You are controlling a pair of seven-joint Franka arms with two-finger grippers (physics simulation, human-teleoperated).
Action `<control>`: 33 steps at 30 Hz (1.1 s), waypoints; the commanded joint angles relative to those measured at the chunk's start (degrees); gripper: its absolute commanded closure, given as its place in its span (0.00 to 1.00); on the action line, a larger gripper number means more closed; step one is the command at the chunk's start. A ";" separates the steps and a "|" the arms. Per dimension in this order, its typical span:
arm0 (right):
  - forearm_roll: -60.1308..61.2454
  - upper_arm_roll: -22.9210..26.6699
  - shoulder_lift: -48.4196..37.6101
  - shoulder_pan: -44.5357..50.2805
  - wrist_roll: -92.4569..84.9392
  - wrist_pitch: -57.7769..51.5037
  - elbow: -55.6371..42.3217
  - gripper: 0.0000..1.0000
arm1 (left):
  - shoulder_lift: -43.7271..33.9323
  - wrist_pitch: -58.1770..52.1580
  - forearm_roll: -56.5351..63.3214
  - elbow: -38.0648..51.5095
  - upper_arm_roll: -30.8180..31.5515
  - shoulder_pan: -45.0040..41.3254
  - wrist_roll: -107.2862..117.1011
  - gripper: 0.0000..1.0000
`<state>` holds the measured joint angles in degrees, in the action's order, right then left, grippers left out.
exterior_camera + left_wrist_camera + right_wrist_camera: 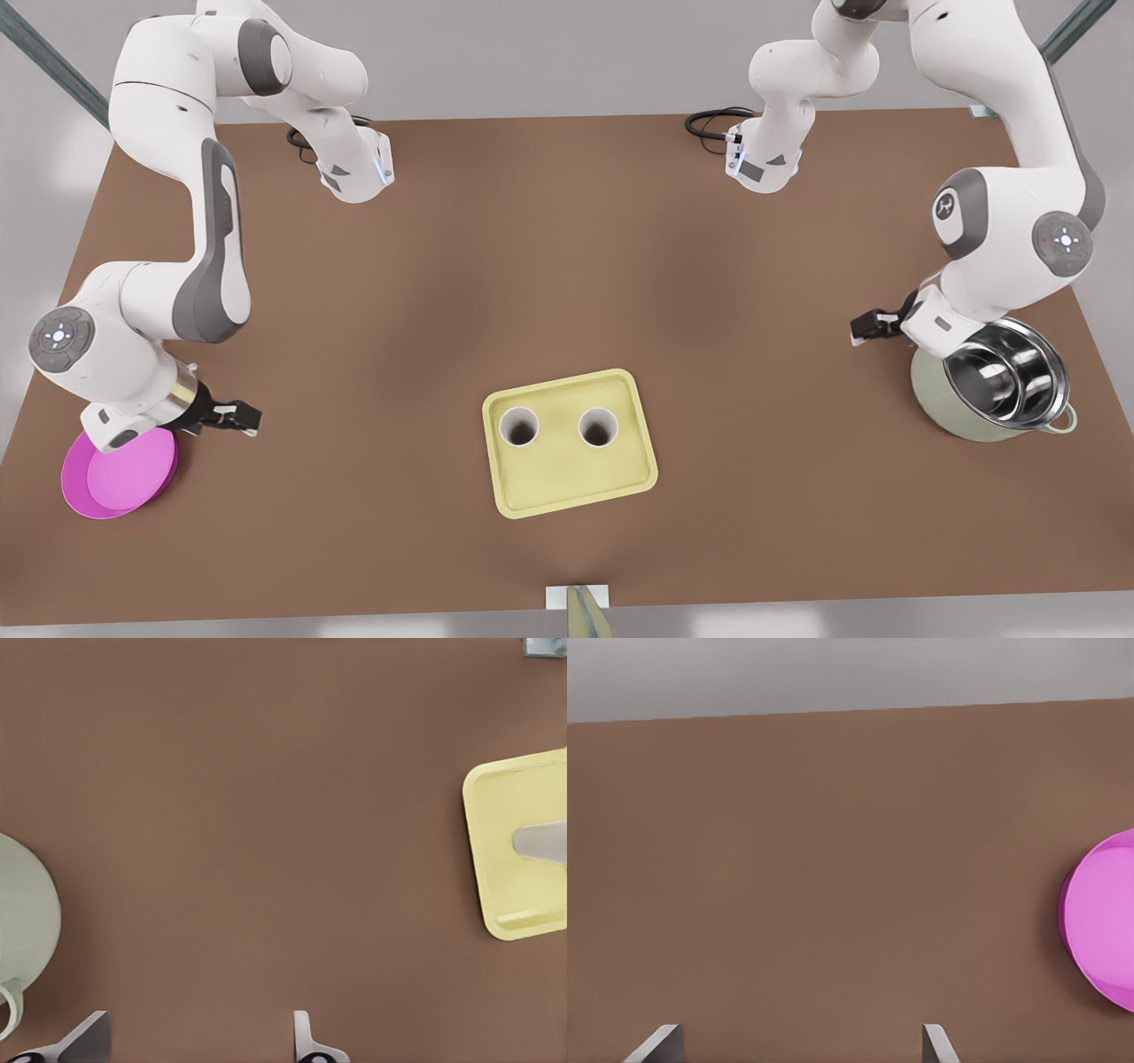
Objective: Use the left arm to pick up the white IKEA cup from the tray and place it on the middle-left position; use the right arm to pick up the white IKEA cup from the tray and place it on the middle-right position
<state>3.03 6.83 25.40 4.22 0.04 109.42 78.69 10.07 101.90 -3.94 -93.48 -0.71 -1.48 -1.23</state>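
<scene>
Two white IKEA cups (518, 427) (598, 427) stand upright, side by side, in my pale yellow rimmed tray (567, 487). I hold the left gripper (864, 328), spread wide and empty, beside the sage-green pot (952, 403); the right gripper (235, 416), equally open, waits by the magenta plate (120, 478).

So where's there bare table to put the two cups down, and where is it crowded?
Free: the brown table on both sides of the tray, toward the magenta plate and toward the steel pot. Crowded: on the tray around both cups, and at the side edges, by the right gripper and the left gripper.
</scene>
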 commanded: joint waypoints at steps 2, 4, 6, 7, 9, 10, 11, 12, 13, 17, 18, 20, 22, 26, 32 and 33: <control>-0.04 -0.07 -0.09 0.08 -0.21 0.62 -0.03 0.00 | 0.12 2.34 1.47 0.06 0.00 -1.68 0.00 0.00; -0.13 -0.50 -0.09 2.10 -0.04 0.62 -0.20 0.00 | 0.65 3.13 2.27 0.76 0.00 -6.78 0.70 0.00; -1.89 -0.77 0.18 10.63 0.49 0.36 -0.20 0.00 | 3.37 6.46 2.71 0.85 -0.08 -15.48 6.58 0.00; -1.98 -1.12 0.09 12.65 0.40 -0.26 -0.29 0.00 | 5.83 7.97 3.32 2.16 0.00 -18.82 14.76 0.00; -2.07 -1.12 0.18 16.78 0.05 -0.26 -0.29 0.00 | 11.98 8.05 3.94 5.41 0.00 -22.07 25.05 0.00; -1.98 -1.12 0.79 18.28 -0.04 -0.26 -0.29 0.00 | 14.10 8.23 3.94 6.82 -0.08 -24.62 27.24 0.00; -1.89 -1.38 1.23 19.41 -0.30 0.44 -0.38 0.00 | 15.33 12.79 3.68 6.30 0.00 -26.29 32.52 0.00; -1.98 -1.47 1.76 20.56 0.49 0.71 -0.64 0.00 | 16.56 13.68 3.85 6.30 0.00 -28.22 34.80 0.00; -1.80 -1.65 4.92 21.26 0.31 0.80 -4.41 0.00 | 18.40 15.34 3.85 6.65 0.00 -29.63 37.53 0.00; 0.04 -4.90 12.48 21.00 0.93 4.40 -10.92 0.08 | 28.51 18.16 3.94 16.76 -0.08 -32.27 40.43 0.00; 0.04 -5.78 13.53 21.09 1.19 5.80 -11.89 0.09 | 28.86 18.25 4.03 16.76 -0.35 -32.27 40.00 0.00; -0.04 -7.01 16.96 21.00 1.11 8.00 -14.53 0.10 | 30.36 21.32 5.08 18.16 -0.79 -32.01 39.91 0.00; 0.04 -7.36 19.25 21.09 1.11 12.22 -14.70 0.10 | 34.66 22.20 5.08 24.13 -1.84 -31.92 39.91 0.00; 0.04 -9.47 24.78 21.09 2.42 15.65 -19.36 0.11 | 37.92 27.30 5.08 24.93 -1.84 -32.09 40.17 0.00; -0.57 -9.12 30.15 20.91 1.54 16.09 -20.68 0.12 | 39.23 27.83 4.99 24.23 -1.67 -33.41 41.49 0.00; -0.57 -9.29 30.15 20.91 1.54 15.91 -20.68 0.12 | 39.59 27.92 5.08 24.23 -1.67 -33.50 41.40 0.00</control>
<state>2.52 -2.47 55.41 25.13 1.27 123.89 58.08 49.64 127.87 1.00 -69.23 -2.38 -34.90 29.11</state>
